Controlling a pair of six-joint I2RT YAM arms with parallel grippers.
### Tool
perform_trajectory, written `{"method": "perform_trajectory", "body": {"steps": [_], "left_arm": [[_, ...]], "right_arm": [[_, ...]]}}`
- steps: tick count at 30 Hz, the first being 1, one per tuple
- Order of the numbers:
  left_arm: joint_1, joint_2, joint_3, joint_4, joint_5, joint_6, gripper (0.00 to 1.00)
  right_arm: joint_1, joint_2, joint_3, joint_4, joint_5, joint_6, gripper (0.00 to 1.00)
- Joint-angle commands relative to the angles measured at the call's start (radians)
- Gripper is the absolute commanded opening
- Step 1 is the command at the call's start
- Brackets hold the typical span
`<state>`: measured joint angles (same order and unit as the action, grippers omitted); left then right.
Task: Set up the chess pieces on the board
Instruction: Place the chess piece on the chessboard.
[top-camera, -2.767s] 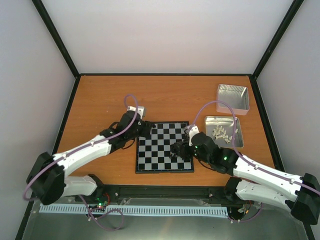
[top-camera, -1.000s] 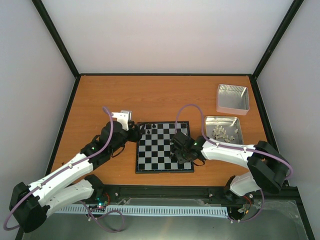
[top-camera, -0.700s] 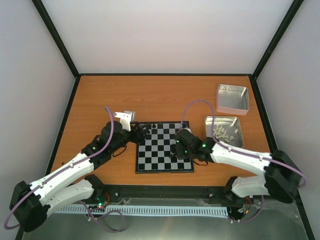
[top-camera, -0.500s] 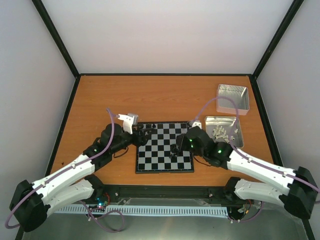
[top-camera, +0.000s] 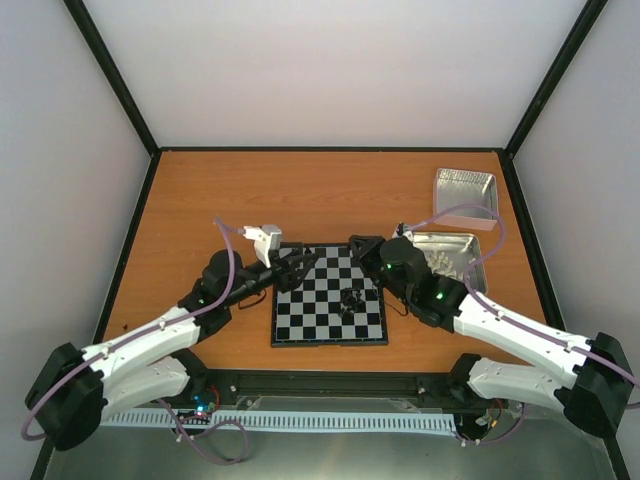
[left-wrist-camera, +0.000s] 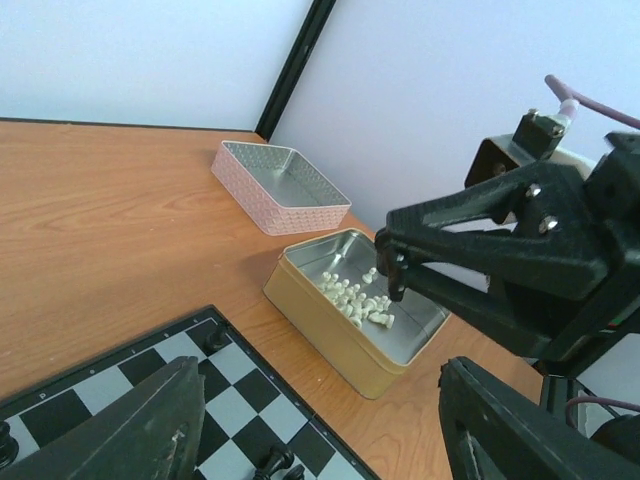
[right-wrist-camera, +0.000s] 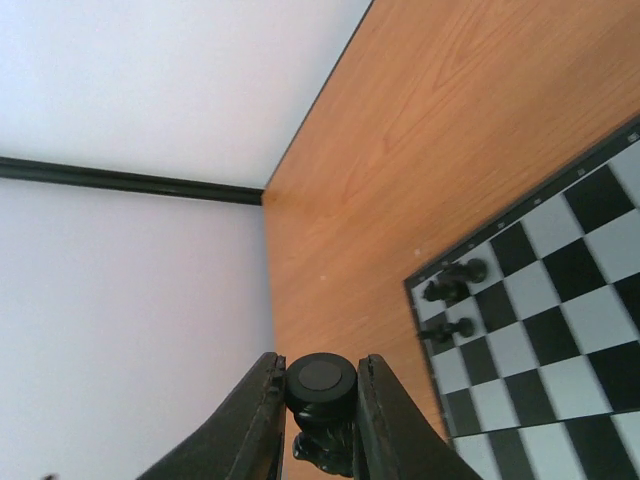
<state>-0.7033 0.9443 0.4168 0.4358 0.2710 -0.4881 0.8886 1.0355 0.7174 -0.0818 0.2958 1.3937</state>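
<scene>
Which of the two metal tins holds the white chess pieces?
The gold-sided tin, the one nearest the board: the white pieces lie clustered on its floor. The pink-sided tin farther back shows nothing inside.

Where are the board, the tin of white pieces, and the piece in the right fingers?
board (top-camera: 312, 312), top view, a bare square
tin (left-wrist-camera: 325, 325), left wrist view, near wall
black piece (right-wrist-camera: 320, 378), right wrist view, round top

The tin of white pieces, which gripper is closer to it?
Right. The right gripper hangs over the board's far right part, near the tin; the left gripper over its far left part.
</scene>
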Motion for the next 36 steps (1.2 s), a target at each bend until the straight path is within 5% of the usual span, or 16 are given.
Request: {"method": "perform_trajectory", "body": {"steps": [1, 29, 36], "left_arm": [[-0.027, 0.084, 0.034, 0.146, 0.022, 0.031, 0.64], [-0.083, 0.327, 0.116, 0.358, -0.007, 0.002, 0.32], [-0.084, 0.326, 0.118, 0.358, -0.001, 0.037, 0.15]], "right_arm": [[-0.013, 0.025, 0.031, 0.085, -0.03, 0.144, 0.17], [-0.038, 0.067, -0.013, 0.196, -0.177, 0.258, 0.2], [-0.048, 0.069, -0.026, 0.218, -0.222, 0.26, 0.19]]}}
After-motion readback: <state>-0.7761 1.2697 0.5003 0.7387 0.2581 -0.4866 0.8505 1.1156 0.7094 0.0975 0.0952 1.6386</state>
